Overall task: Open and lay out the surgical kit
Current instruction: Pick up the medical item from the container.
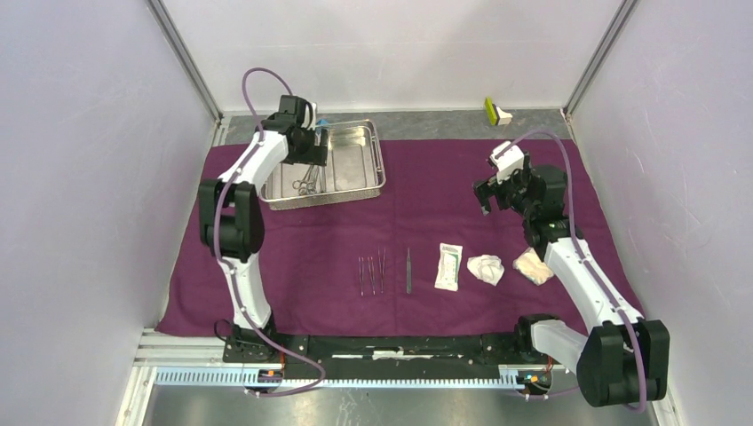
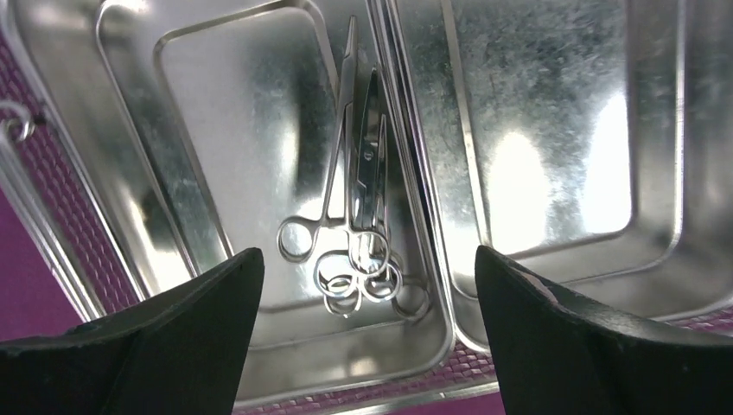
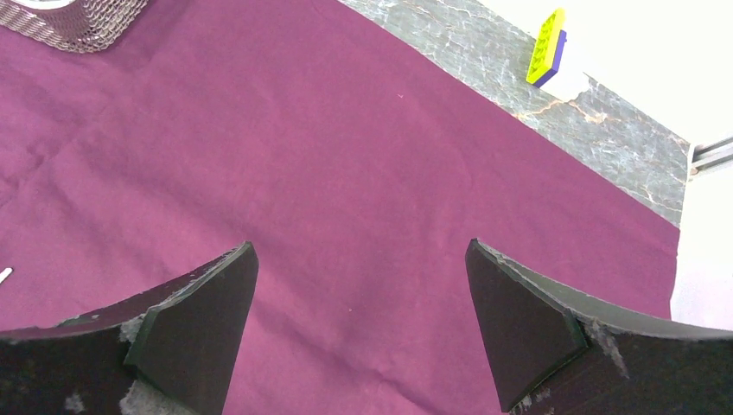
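The left hand (image 2: 367, 259) is hovering with its fingers spread wide and holding nothing, directly over a small tangle of ring-handled instruments (image 2: 354, 199) that are lying in the left compartment of the steel tray (image 1: 380, 164). The tray is sitting in the upper left of the top view, on the far part of the spread purple cloth (image 1: 444, 177). Along the lower middle of that cloth, slim forceps (image 1: 372, 271), tweezers (image 1: 408, 271), a white packet (image 1: 449, 266) and gauze wads (image 1: 486, 268) are lying in a row, each apart from the next. Judging from this, the laying-out step is under way and the tray's instruments are next. The move is calling for a straight descent, a pinch across the shanks where they overlap, and care that the linked rings are not dragging a neighbour along. The right hand (image 3: 361, 251) is hanging open and empty above bare cloth at the right. A yellow-and-purple block (image 1: 491, 110) is standing on the grey counter (image 1: 444, 124) beyond the cloth.
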Available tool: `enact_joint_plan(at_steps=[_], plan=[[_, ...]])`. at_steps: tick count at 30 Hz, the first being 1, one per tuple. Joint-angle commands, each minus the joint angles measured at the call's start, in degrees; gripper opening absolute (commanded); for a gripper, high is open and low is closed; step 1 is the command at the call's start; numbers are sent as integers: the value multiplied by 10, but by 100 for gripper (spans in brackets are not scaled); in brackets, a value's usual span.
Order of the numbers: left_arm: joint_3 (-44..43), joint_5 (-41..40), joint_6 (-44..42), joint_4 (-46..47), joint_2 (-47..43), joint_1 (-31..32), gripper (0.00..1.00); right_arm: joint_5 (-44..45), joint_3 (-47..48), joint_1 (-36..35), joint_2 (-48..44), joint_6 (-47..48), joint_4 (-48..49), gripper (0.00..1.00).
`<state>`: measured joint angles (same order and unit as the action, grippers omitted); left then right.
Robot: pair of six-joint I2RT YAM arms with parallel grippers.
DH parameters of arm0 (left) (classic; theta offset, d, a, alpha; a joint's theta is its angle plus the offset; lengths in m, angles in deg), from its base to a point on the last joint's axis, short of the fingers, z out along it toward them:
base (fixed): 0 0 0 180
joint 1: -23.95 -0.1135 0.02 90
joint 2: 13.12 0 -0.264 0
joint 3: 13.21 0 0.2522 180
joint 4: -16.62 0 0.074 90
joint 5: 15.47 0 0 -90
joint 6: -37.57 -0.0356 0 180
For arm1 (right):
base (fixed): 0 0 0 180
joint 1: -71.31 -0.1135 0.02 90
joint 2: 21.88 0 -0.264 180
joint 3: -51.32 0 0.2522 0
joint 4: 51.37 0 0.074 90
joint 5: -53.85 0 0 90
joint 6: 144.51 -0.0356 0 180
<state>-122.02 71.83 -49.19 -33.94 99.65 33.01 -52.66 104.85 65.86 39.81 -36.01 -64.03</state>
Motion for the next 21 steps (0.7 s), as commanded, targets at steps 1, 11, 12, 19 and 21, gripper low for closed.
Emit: enact_joint_plan(at_steps=[1,11,12,19,21], plan=[[-61,-8,-83,-27,42,-1,94,1,10,3,6,21,0,98],[-127,24,-148,-77,109,-30,76,15,5,3,24,39,-3,98],[-132,38,-157,-82,116,-32,76,15,4,3,25,40,-2,98],[-175,59,-183,-117,163,-35,77,18,-2,3,29,41,4,98],[-191,67,-184,-127,179,-35,77,19,-5,3,28,42,6,98]])
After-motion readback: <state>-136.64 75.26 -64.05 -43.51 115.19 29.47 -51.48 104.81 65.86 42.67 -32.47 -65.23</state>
